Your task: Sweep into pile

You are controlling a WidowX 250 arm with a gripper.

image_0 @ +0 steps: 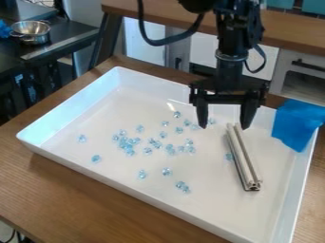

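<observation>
Camera view: you've got 1 pincer [224, 126] hanging over the far part of 1 white tray [190, 209], its 2 fingers [202, 114] spread wide w/ nothing held btwn them. Your task's small pale-blue pieces [130, 152], approx. 30 (you can't get an exact no., as some overlap), are scattered on the tray floor, mostly mid-tray, in loose clumps. Count 2 lone ones toward the L end, 2 singles nr the middle of the front half, and a tight little clump just past those, nr the front wall. 1 more sits just beside the L edge of 1 silvery grooved bar [241, 156]. That bar lies flat on the R half of the tray, its far end nr the pincer's tips; you can't tell if they touch. You've also got 1 blue cloth [297, 124] draped over the tray's far R corner, 1 brown wooden counter [63, 185] under the tray, & 1 metal pot [32, 34] up top L, on a dark surface [70, 35].
</observation>
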